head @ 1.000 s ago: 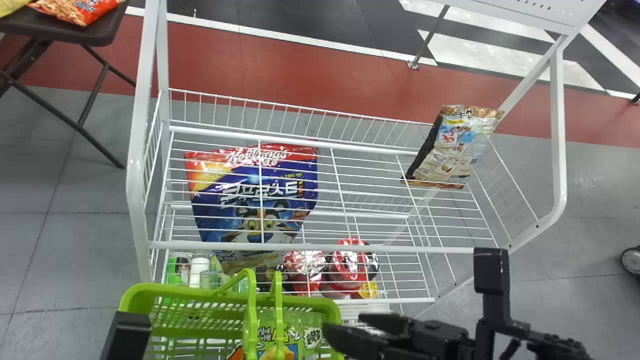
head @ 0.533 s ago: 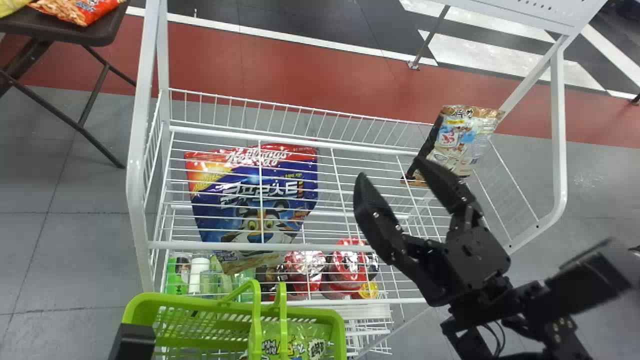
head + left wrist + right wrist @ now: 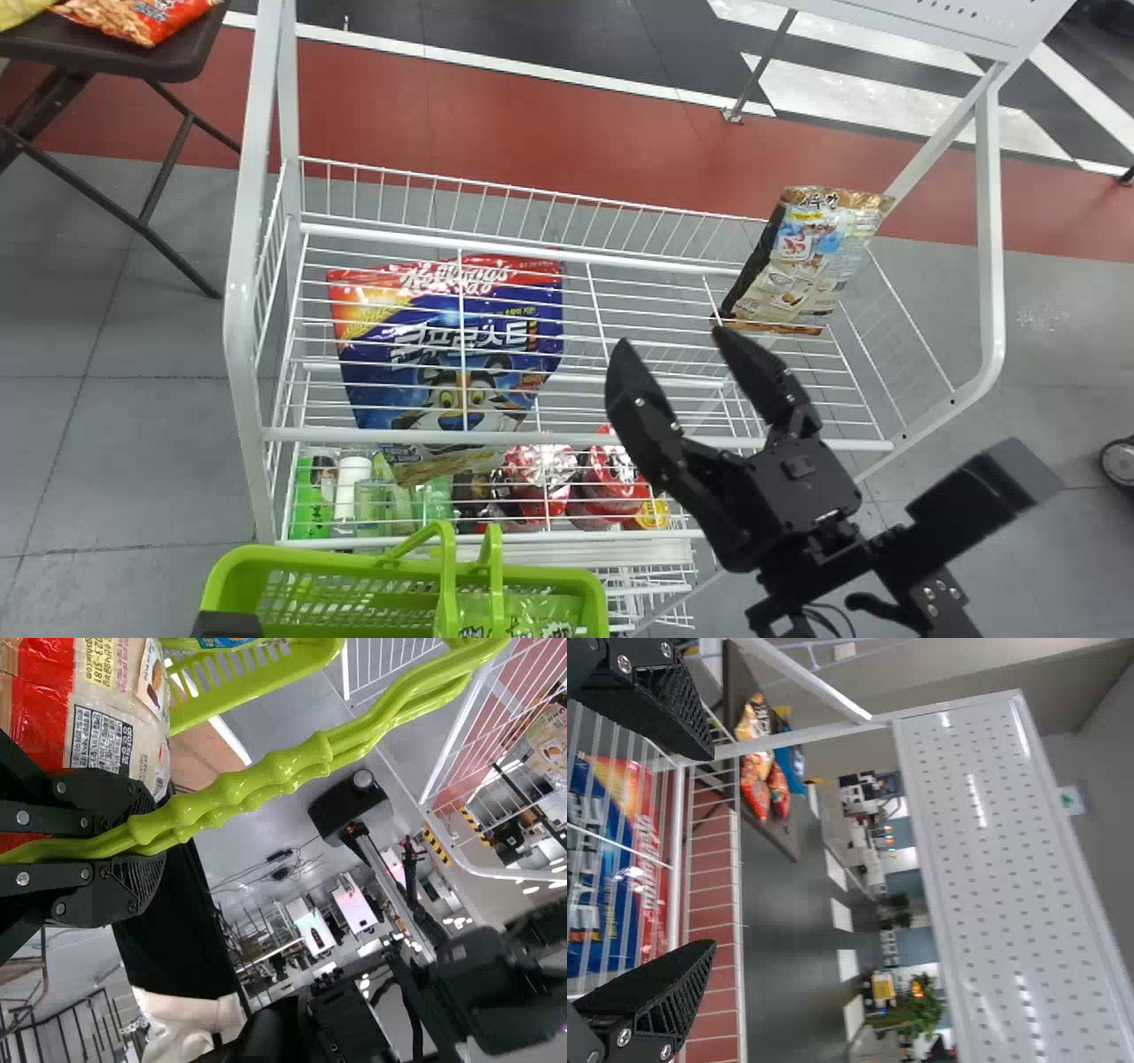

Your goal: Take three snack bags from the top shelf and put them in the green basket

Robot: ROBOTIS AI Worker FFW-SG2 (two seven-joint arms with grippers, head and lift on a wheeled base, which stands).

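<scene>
In front of me is the top shelf (image 3: 532, 438); near left, the green basket (image 3: 266, 556). My left end effector (image 3: 146, 846) grips its handles (image 3: 283, 769); my right end effector (image 3: 673, 346) is open. The red bag (image 3: 44, 713) and green bag (image 3: 532, 616) look packed; the brown bag (image 3: 802, 261), on the shelf's far right, seems last.

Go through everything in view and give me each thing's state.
Left hand: shut on basket handles
Right hand: open, empty
Basket handles: raised
Green basket: held, snack bag inside
Brown snack bag: leaning, on top shelf
Blue bag: below top shelf's wires
Orange bag: lying on table
</scene>
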